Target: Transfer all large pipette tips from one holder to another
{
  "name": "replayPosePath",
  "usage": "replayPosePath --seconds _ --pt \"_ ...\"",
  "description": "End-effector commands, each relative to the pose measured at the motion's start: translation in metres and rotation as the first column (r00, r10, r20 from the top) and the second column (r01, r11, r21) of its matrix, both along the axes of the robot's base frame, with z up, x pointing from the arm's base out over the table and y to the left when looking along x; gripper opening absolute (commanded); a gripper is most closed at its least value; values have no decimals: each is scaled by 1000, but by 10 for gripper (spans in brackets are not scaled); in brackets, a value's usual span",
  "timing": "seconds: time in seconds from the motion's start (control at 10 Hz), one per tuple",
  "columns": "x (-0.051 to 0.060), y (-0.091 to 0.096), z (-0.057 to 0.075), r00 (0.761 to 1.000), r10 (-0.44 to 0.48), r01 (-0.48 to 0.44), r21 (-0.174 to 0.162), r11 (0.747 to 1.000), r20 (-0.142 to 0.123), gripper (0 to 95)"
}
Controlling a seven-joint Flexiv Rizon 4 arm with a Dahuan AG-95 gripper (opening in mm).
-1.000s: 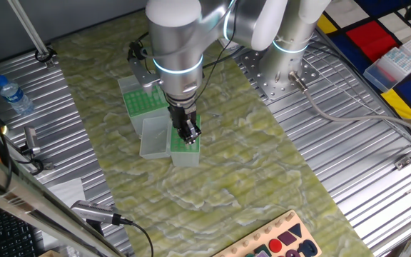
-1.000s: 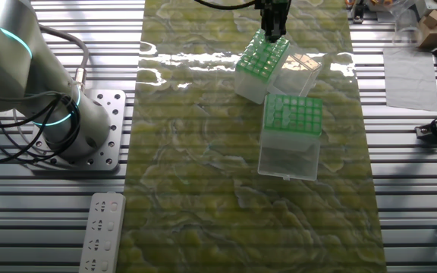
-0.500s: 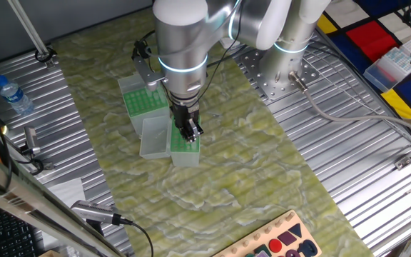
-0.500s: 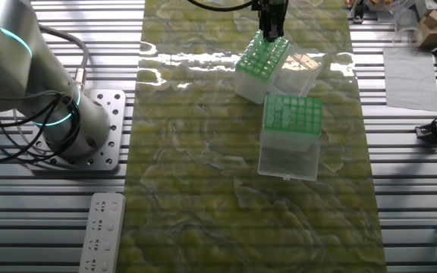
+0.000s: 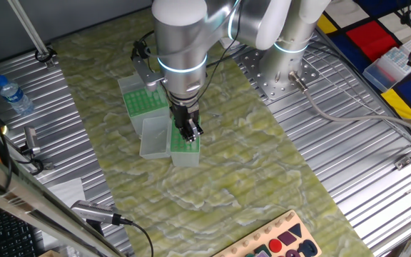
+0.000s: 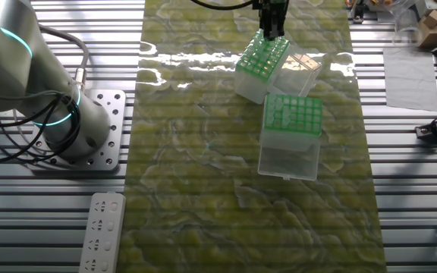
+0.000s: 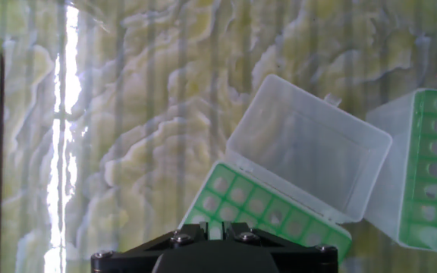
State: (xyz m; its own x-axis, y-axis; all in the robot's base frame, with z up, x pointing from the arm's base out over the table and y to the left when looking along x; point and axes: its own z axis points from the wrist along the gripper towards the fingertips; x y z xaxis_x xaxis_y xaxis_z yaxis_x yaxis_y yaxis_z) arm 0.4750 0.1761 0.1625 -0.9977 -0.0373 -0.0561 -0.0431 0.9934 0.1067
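A clear holder with a green grid (image 5: pixel 185 145) stands on the mat, its clear lid (image 5: pixel 154 135) folded open beside it. My gripper (image 5: pixel 189 134) is right above this holder's grid. In the other fixed view the gripper (image 6: pixel 271 32) hangs over the far edge of the same holder (image 6: pixel 260 62). In the hand view the fingers (image 7: pixel 197 236) stand nearly together over the grid (image 7: pixel 258 203), with a pale mint sliver of a large pipette tip (image 7: pixel 215 229) between them. A second green-topped holder (image 5: pixel 145 101) stands just behind; it also shows in the other fixed view (image 6: pixel 294 114).
A water bottle (image 5: pixel 14 96) lies on the slatted table at the left. A wooden board with coloured pieces (image 5: pixel 284 243) sits at the front edge. The robot base (image 6: pixel 59 114) stands right of the mat. A clear box (image 5: pixel 394 66) rests at the far right.
The arm shifted slightly to the right and a little upward over the holder one second ago. It has stayed nearly still since then.
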Motion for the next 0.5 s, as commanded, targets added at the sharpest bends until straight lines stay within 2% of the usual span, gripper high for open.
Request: replayPosePath --seconds 0.1,0.3,0.4,0.5 --pt "2 6 17 999 32 -32 -44 999 -4 0" --pt "6 8 33 998 51 -52 -64 997 -21 0" --pt "7 7 38 998 51 -53 -63 997 -22 0" --pt "10 4 50 998 52 -54 -60 997 -32 0"
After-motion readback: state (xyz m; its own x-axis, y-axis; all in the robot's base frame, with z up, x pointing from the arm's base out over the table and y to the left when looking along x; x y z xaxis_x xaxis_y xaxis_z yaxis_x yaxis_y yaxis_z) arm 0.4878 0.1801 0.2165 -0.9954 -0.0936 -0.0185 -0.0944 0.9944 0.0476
